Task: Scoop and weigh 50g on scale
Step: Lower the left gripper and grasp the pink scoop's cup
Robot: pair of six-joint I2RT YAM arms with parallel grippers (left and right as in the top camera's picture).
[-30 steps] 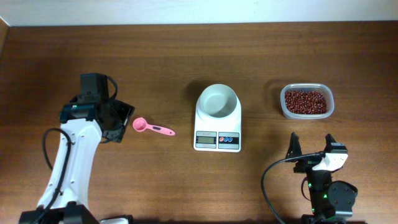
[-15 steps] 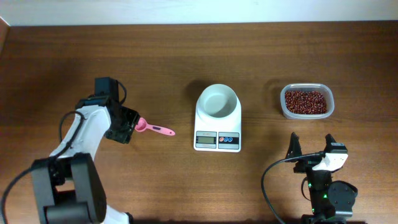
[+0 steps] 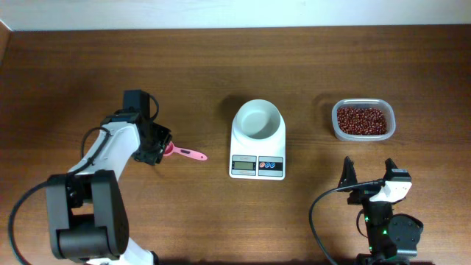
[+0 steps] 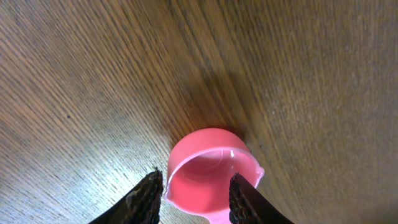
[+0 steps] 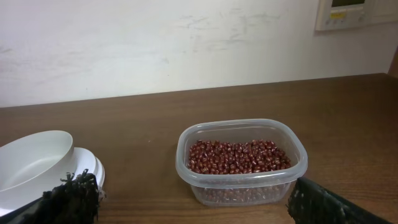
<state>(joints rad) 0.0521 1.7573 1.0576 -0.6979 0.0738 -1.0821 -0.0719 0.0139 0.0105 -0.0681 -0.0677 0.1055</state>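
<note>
A pink scoop [image 3: 190, 154] lies flat on the wooden table left of the scale [image 3: 257, 165], its handle pointing right. My left gripper [image 3: 161, 146] is down at the scoop's cup end. In the left wrist view its two dark fingertips [image 4: 144, 198] straddle the empty pink cup [image 4: 208, 168], close beside it but not clamped on it, so the gripper [image 4: 196, 182] is open. The scale's round white bowl [image 3: 257, 119] is empty. My right gripper [image 3: 368, 171] rests wide open near the front edge, facing the tub of red beans [image 5: 241, 158].
The clear plastic tub of red beans [image 3: 362, 120] stands right of the scale. In the right wrist view the white bowl [image 5: 34, 158] shows at the left edge. Bare wooden table [image 3: 221, 59] stretches behind, up to a pale wall.
My left arm swung right and came down over the scoop's cup, and its jaws narrowed around it. The scoop, scale, tub and right arm have not moved.
</note>
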